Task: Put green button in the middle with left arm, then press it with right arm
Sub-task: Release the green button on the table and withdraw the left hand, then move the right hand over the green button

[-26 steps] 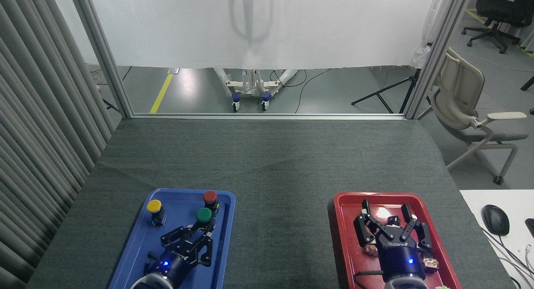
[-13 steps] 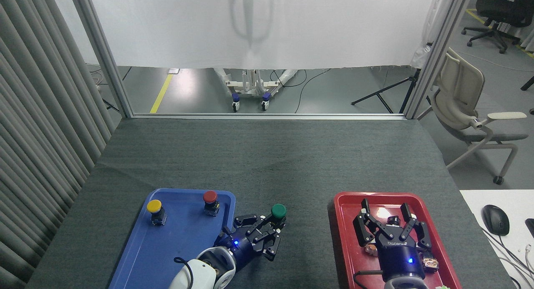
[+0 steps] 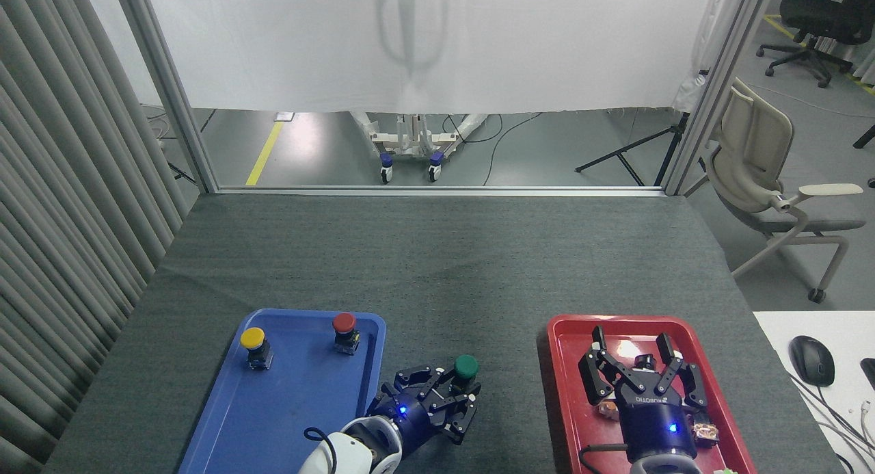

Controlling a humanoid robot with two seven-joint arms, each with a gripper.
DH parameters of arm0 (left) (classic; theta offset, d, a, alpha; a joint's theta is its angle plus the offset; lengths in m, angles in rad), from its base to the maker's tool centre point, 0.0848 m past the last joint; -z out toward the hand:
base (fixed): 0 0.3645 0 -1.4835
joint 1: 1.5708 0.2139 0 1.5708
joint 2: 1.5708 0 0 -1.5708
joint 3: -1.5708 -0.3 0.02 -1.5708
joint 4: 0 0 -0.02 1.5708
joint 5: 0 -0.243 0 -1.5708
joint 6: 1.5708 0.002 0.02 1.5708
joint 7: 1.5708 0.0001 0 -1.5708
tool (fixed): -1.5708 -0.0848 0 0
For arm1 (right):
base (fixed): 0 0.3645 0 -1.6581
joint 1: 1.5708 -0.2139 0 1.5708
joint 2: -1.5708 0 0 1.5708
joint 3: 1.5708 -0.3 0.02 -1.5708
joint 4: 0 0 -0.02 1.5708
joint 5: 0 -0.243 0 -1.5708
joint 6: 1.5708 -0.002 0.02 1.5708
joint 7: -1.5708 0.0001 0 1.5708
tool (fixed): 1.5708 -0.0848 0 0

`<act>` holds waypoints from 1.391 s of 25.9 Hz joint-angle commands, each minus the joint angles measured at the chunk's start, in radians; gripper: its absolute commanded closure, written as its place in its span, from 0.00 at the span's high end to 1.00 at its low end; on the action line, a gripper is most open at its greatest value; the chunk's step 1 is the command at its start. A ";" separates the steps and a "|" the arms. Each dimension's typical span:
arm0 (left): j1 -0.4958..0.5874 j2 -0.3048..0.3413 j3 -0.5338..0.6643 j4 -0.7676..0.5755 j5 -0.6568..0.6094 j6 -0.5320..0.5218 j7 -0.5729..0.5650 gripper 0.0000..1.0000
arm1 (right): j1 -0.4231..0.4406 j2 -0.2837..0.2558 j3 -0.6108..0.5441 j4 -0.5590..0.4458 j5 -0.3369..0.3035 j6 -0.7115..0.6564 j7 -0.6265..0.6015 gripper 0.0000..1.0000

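Releasing the green button [image 3: 466,366], the left gripper [image 3: 456,397] is seen opening around its base, btwn the blue tray [image 3: 225,419] and red tray [image 3: 560,378], near the table's [image 3: 437,255] front edge — over the middle [image 3: 499,364]. The right gripper [image 3: 634,345] is held wide open over the red tray — nothing is gripped.

Left gripper [image 3: 456,392] opening around green button [image 3: 466,367] over bare dark grey desk [image 3: 437,269]. Blue tray [image 3: 273,405] just left of it, holding yellow button [image 3: 253,338] and red button [image 3: 344,323]. Right gripper [image 3: 632,351] fingers spread, over red tray [image 3: 567,392], well right of left gripper.
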 commanded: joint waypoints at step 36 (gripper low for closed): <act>0.477 0.274 0.347 -0.693 0.099 0.272 -0.009 1.00 | -0.016 0.058 0.192 0.040 0.008 0.008 -0.006 0.05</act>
